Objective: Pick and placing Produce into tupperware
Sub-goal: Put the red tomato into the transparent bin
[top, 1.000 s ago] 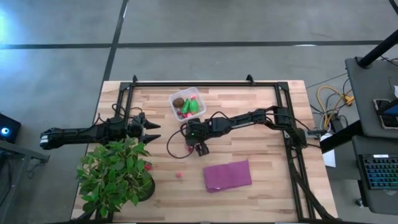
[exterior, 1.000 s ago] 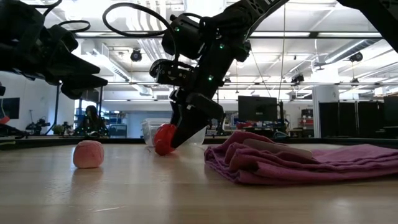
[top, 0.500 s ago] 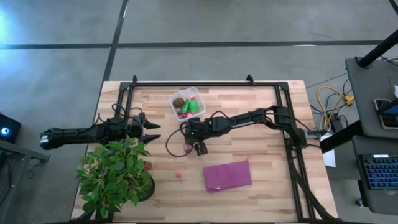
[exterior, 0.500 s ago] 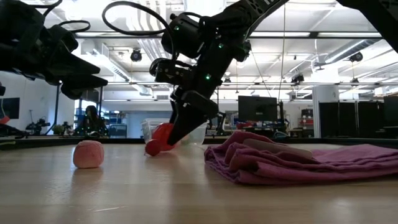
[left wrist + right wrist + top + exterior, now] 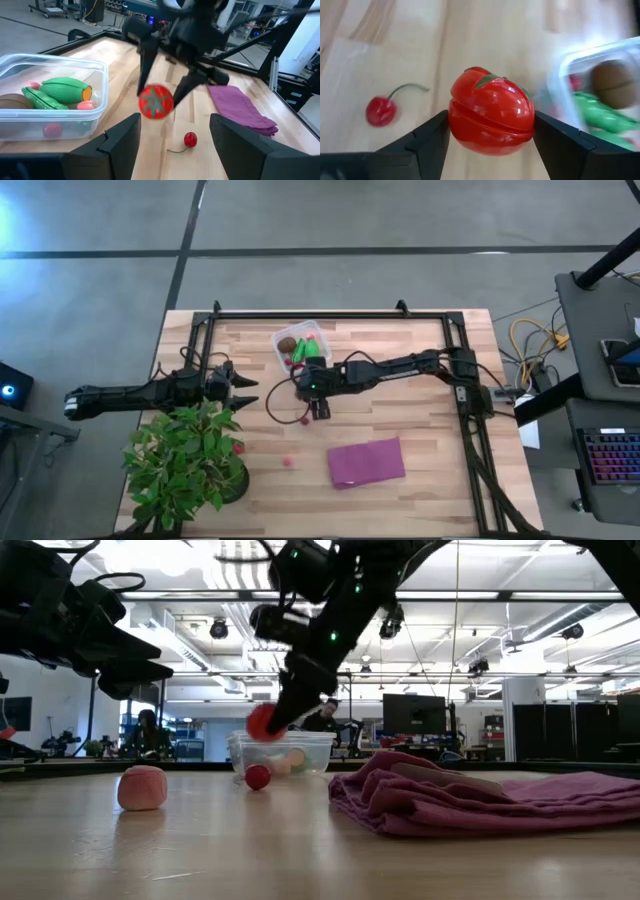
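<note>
My right gripper [image 5: 304,394] is shut on a red toy tomato [image 5: 492,117] above the table, near the clear tupperware [image 5: 302,348]. The tomato also shows in the low view [image 5: 265,722] and the left wrist view [image 5: 156,101]. The tupperware holds green oblong pieces [image 5: 62,91], a brown ball [image 5: 610,77] and small pink pieces. A red cherry [image 5: 258,776] with a stem lies on the table below the tomato. A pink ball [image 5: 142,787] lies nearer the front. My left gripper [image 5: 245,391] hovers open and empty by the plant. My right gripper pinches the tomato by two opposite sides [image 5: 456,125] between its two fingers [image 5: 427,145]. The fingers slant down from above. The tomato hangs clear of the table, about level with the tupperware's rim, its green top [image 5: 487,79] turned away from the wrist.
A leafy potted plant [image 5: 185,460] stands at the front left, just beside my left arm. A crumpled purple cloth [image 5: 366,462] lies at the front right. Two small pink pieces [image 5: 288,461] lie on the wood near the plant. A black frame [image 5: 330,313] runs along the table's edges.
My right gripper has risen from the table with the tomato and gone a little toward the far edge and the tupperware. The tomato, which rested on the wood, is now lifted clear. The cherry has stayed on the table.
</note>
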`<state>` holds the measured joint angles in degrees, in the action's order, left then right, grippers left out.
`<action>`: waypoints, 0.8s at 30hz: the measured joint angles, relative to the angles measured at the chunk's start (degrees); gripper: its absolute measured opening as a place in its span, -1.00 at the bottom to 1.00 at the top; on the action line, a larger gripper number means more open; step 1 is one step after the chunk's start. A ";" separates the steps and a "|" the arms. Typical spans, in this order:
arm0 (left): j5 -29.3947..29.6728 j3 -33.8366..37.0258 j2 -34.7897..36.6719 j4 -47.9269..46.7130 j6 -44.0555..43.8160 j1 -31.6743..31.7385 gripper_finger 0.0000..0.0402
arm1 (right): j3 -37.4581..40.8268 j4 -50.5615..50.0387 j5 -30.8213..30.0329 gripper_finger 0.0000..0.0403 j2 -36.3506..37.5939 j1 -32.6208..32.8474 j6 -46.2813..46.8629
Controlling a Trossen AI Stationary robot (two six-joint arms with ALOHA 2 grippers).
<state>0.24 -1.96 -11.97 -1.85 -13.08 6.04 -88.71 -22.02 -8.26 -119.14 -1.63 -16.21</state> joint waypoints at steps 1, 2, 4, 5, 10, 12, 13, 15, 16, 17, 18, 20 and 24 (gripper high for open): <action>-0.02 0.00 0.00 -0.02 0.02 0.01 0.11 | 0.00 0.02 -0.66 0.28 0.79 -0.05 0.28; -0.02 0.00 0.04 -0.02 0.01 0.01 0.11 | 0.00 -0.01 -1.15 0.27 1.69 -0.22 0.83; -0.01 0.00 0.11 0.01 0.01 -0.01 0.11 | -0.02 0.46 -3.06 0.27 3.34 -0.41 2.36; -0.02 0.00 0.09 0.02 0.01 0.01 0.11 | -0.02 0.40 -4.00 0.27 4.26 -0.58 3.00; -0.02 0.00 0.11 0.01 -0.01 0.01 0.11 | -0.07 1.83 -10.97 0.28 7.43 -3.18 6.37; -0.02 0.00 0.09 0.01 0.00 0.01 0.11 | -0.07 1.68 -12.54 0.28 7.83 -5.69 10.02; -0.02 0.00 0.07 0.01 -0.01 0.00 0.11 | -0.09 1.28 -12.21 0.28 7.86 -7.24 12.22; -0.02 0.00 0.07 0.01 -0.01 -0.01 0.11 | -0.09 -0.76 -8.85 0.28 7.56 -10.84 16.94; -0.01 0.00 0.08 0.01 0.01 0.00 0.11 | -0.09 -1.63 -6.48 0.28 7.23 -12.44 19.02; -0.02 0.00 0.11 -0.02 0.00 0.01 0.11 | -0.09 -2.79 -4.66 0.28 6.79 -13.94 20.72; -0.01 0.00 0.13 0.02 0.01 -0.01 0.11 | -0.07 -4.19 -3.31 0.28 6.41 -15.21 22.07; -0.02 0.00 0.11 0.03 -0.01 0.01 0.11 | -0.04 -5.39 -1.60 0.28 5.33 -16.96 23.55; -0.01 0.00 0.05 -0.06 -0.01 0.01 0.11 | 0.02 -3.23 3.21 0.32 3.88 -17.98 23.70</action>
<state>0.23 -1.96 -11.92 -1.91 -13.08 6.04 -88.68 -25.25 -5.05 -115.26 -19.61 7.49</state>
